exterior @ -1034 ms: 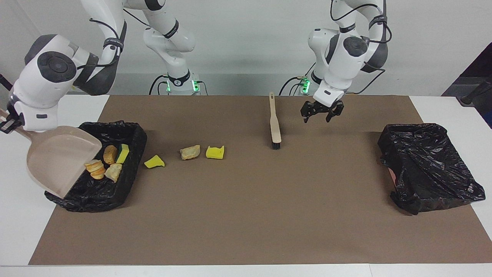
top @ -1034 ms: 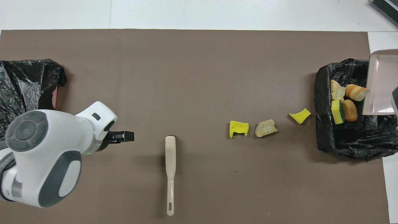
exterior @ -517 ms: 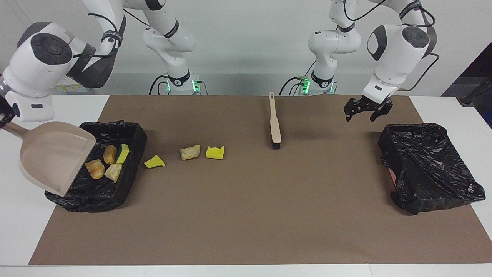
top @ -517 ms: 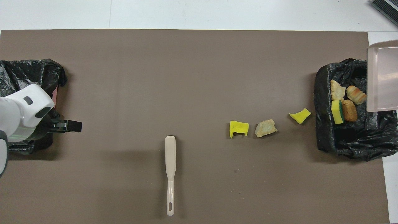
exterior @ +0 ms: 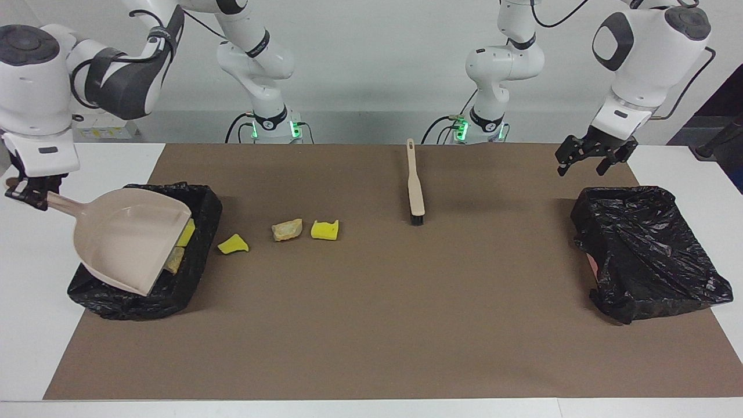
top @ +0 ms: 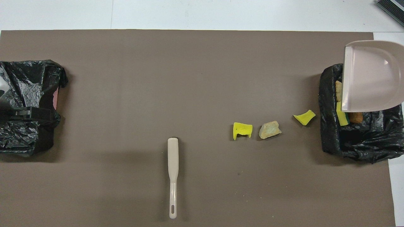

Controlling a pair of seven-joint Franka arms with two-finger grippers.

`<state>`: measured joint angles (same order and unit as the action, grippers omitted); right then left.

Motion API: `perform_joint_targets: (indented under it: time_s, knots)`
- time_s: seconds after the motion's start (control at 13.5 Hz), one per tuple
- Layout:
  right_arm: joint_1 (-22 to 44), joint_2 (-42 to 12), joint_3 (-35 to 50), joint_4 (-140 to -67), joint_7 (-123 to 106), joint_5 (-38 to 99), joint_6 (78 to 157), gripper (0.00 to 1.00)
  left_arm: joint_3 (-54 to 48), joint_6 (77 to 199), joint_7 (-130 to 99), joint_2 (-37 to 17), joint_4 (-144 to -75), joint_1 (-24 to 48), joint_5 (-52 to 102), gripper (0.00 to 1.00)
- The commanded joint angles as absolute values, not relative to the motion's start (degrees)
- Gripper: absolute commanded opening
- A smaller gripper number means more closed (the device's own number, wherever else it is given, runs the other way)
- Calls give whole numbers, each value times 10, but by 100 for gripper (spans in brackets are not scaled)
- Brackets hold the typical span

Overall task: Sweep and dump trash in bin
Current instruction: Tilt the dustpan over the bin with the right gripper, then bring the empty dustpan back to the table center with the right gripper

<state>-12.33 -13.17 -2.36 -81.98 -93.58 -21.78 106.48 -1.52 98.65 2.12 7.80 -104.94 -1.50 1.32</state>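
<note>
A bin lined with a crinkled black plastic bag (exterior: 197, 232) sits at the right arm's end of the surface. In it lie pieces of the trash: a yellow sponge chunk with a green side (top: 341, 114), a golden-brown bread lump (top: 356, 117) beside it, and a pale tan pastry piece (top: 338, 90) farther from the robots; a beige plastic dustpan (exterior: 130, 238) held tilted over the bin hides part of its inside. The right hand (exterior: 26, 190) is closed on the dustpan's handle, up over the white surface beside the bin.

A second bin, wrapped in a loose black plastic bag (exterior: 647, 249), sits at the left arm's end; its inside cannot be made out. The left hand (exterior: 587, 157) hangs with its fingers spread and nothing in them, high up at that bin's inner side.

Three trash pieces lie outside, on a brown mat (exterior: 371, 325) covering the white surface (exterior: 35, 348): a small yellow sponge wedge (exterior: 233, 244) just beside the first bin, then a tan bread lump (exterior: 287, 229) and a notched yellow sponge block (exterior: 324, 229) close together toward the middle. A long beige brush with dark bristles (exterior: 414, 188) lies flat near the middle, handle toward the robots. A plain pale wall stands at the robots' end.
</note>
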Motion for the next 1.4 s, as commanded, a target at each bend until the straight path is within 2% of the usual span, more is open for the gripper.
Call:
perform_joint_targets:
  time_s: [0.0,0.22,0.52,0.66,0.81,1.33]
  knots:
    - [-130,-116,-19,-819,-969,-140,1057,0,-22,892,24,54,-955,-18,4,100]
    - [-115,-101,-11,-838,-967,-104,1045,0,-23,865,21,57,-918,-16,10,100]
    - [-53,-71,-9,-890,-892,-66,1040,0,-22,868,24,50,-912,-23,11,100]
    - [-16,-55,-8,-913,-775,-65,1029,0,-22,870,22,39,-897,-19,9,100]
    - [24,-42,-8,-932,-634,-66,1019,0,-22,881,27,48,-915,-16,11,100]
    - [114,-46,1,-933,-193,-25,1017,0,-25,882,25,57,-910,-13,15,100]
